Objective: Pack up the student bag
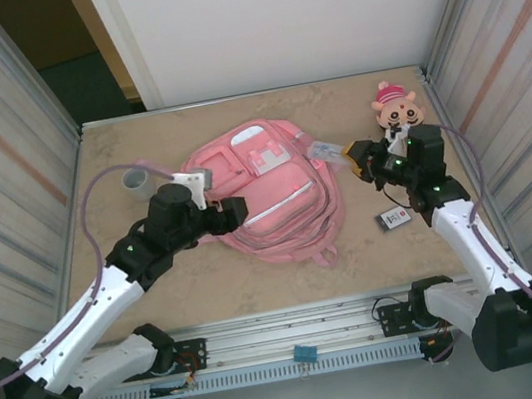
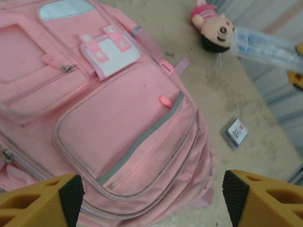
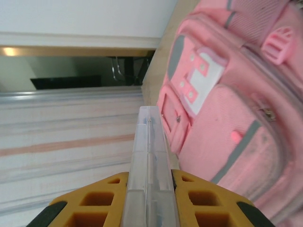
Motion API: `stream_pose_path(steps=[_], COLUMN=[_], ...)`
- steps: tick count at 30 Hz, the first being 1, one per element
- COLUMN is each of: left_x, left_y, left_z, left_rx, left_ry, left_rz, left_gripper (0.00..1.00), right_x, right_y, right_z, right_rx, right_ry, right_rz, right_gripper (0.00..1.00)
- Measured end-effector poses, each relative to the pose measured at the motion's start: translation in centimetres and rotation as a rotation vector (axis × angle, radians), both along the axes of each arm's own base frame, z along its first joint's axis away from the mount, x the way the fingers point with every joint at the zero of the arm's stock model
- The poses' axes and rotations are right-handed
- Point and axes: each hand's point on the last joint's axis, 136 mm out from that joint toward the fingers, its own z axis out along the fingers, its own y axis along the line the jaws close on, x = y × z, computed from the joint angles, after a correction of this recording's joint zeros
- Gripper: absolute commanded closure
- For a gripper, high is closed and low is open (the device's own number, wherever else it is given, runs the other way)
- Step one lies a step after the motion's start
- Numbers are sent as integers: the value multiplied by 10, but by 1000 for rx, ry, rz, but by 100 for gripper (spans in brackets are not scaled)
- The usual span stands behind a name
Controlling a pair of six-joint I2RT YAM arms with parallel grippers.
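The pink student bag (image 1: 268,197) lies flat mid-table with its front pockets facing up. My left gripper (image 1: 234,211) hovers over its left side. In the left wrist view the bag (image 2: 118,123) lies below my left gripper (image 2: 154,194), which is open, its yellow fingers (image 2: 52,201) wide apart with nothing between them. My right gripper (image 1: 357,161) is just off the bag's right edge, shut on a clear plastic case (image 1: 325,153). In the right wrist view the case (image 3: 150,151) stands edge-on in my right gripper (image 3: 150,189), beside the bag (image 3: 236,94).
A pink-and-tan plush (image 1: 396,108) lies at the back right. A small flat packet (image 1: 394,219) sits right of the bag, under the right arm. A grey cup stands at the left. Corrugated walls close in both sides.
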Motion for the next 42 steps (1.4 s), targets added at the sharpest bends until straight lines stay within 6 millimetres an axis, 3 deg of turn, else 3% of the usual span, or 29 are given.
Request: stream_pose_path(steps=[7, 13, 18, 25, 33, 39, 42], left_x=[0, -15, -18, 8, 34, 39, 36], left_y=[-29, -53, -75, -85, -93, -90, -92], left_z=[-12, -39, -74, -120, -125, -151, -155], left_rx=[255, 403, 531, 695, 754, 809, 814], left_ry=[-137, -224, -237, -201, -239, -194, -189], left_rz=[-237, -509, -680, -687, -625, -625, -634], left_gripper=[19, 19, 14, 9, 10, 32, 57], right_x=[-17, -32, -44, -55, -57, -57, -57], right_y=[-24, -24, -23, -22, -23, -23, -23], right_z=[-6, -3, 0, -5, -7, -8, -8], right_rx=[-43, -56, -61, -61, -62, -62, -63], right_ry=[25, 19, 16, 26, 24, 26, 26], right_rz=[-20, -9, -9, -9, -16, -16, -17], right_gripper=[88, 88, 88, 88, 88, 89, 89])
